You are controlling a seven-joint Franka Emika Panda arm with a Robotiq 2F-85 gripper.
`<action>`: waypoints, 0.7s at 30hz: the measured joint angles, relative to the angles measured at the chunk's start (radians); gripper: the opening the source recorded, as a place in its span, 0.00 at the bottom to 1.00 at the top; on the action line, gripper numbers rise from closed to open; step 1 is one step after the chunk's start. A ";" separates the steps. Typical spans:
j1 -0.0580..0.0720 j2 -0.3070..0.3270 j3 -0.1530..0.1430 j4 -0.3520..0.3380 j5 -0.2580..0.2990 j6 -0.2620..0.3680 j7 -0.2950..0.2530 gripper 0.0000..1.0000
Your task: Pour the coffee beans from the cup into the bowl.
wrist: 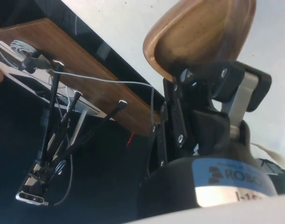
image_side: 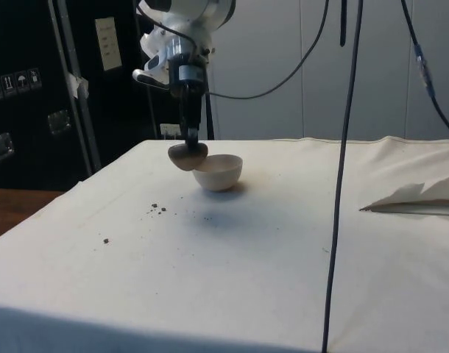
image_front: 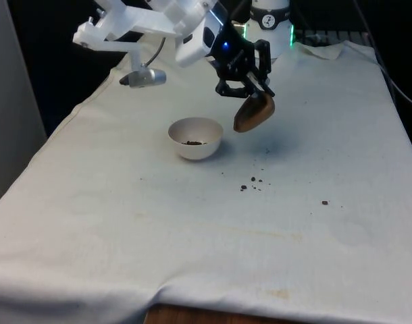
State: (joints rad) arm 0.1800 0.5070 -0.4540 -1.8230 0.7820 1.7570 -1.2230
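Observation:
My gripper is shut on the rim of a brown wooden cup, which hangs tilted in the air beside the white bowl, to the front view's right of it. Dark coffee beans lie in the bottom of the bowl. In the side view the cup hangs just in front of the bowl, close to its rim. The wrist view shows the cup's empty inside, with the fingers clamped on its edge.
Several spilled beans lie on the white cloth to the front view's right of the bowl, and one more bean lies farther right. A folded cloth edge lies on the table. A cable hangs down in the side view.

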 measured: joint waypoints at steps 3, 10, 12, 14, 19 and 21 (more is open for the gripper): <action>0.000 0.000 0.011 -0.001 -0.007 0.014 0.011 0.00; 0.000 0.000 0.037 -0.001 -0.034 0.041 0.041 0.00; 0.000 0.000 0.048 -0.001 -0.046 0.053 0.055 0.00; 0.000 0.000 0.052 -0.001 -0.050 0.057 0.060 0.00; 0.000 0.000 0.070 -0.001 -0.077 0.081 0.086 0.00; -0.001 0.000 0.076 -0.001 -0.086 0.091 0.095 0.00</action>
State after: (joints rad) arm 0.1790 0.5070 -0.3780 -1.8240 0.6960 1.8480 -1.1280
